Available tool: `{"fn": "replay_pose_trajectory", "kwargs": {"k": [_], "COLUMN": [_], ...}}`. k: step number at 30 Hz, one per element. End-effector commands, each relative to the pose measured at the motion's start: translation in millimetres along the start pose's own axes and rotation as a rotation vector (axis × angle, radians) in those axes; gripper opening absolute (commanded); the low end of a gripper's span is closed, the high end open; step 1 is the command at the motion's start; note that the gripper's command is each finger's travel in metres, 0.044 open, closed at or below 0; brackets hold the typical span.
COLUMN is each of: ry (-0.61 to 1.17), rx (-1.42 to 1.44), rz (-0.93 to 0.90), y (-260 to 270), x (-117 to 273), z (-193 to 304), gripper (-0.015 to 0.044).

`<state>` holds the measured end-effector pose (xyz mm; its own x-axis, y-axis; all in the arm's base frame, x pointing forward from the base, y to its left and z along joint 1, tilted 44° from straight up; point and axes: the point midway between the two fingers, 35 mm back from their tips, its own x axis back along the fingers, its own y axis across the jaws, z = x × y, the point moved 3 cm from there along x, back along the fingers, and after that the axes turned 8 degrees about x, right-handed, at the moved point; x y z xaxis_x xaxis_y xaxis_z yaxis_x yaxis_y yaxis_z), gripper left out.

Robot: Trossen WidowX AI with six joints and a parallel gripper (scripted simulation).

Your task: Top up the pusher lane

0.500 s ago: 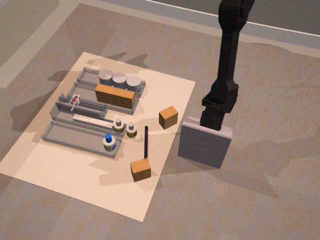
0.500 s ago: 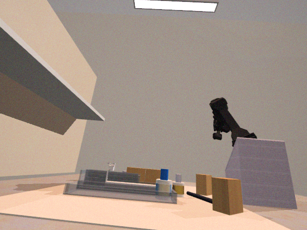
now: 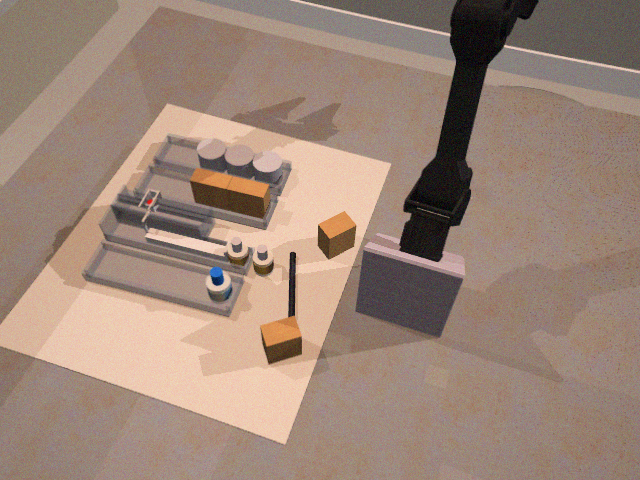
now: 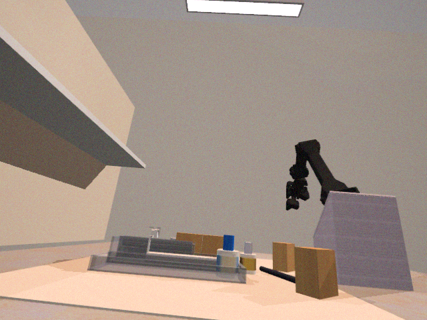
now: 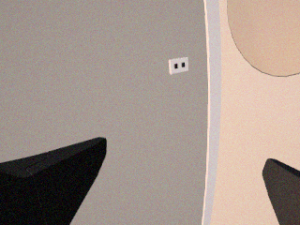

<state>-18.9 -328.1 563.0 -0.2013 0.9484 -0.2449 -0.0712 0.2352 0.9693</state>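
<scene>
Status: insertion outstanding. The loose jar point(image 3: 263, 261) point(image 4: 248, 263) stands just beyond the front of the sprung lane point(image 3: 110, 230) point(image 4: 112, 250), lower centre of the top view; the old jar point(image 3: 237, 253) occupies the lane front. The end effector point(image 4: 292, 204) point(image 5: 187, 157) is open and empty. The top view separates both matching jars; the exterior view shows one grey cap point(image 4: 248, 247). Only the wrist view shows the spread fingertips and wall socket point(image 5: 178, 66).

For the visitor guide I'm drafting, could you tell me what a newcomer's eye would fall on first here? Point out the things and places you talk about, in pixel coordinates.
Probably the blue-capped jar point(image 3: 218, 285) point(image 4: 227, 259), standing in a lane at one side of the tray group. Next, the black robot arm point(image 3: 461, 108) point(image 4: 319, 165) above the lilac pedestal point(image 3: 405, 289) point(image 4: 370, 241), its open pincer point(image 4: 292, 208) point(image 5: 187, 157) holding nothing.
</scene>
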Motion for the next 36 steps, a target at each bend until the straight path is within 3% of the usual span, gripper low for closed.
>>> {"fn": "replay_pose_trajectory", "kwargs": {"k": [1,8,19,27,36], "ry": [0.097,0.262,0.505,0.716,0.987], "rx": [0.027,0.12,0.357,0.613,0.983], "rz": [0.118,0.257,0.465,0.589,0.65], "y": [-49.7,-110.6,-199.6,-261.1,-319.6], "x": [-28.9,-46.8,-28.8,18.4,101.6], "z": [41.1,118.2,232.4,312.1,383.3], "gripper": [0.044,0.044,0.044,0.044,0.044]}}
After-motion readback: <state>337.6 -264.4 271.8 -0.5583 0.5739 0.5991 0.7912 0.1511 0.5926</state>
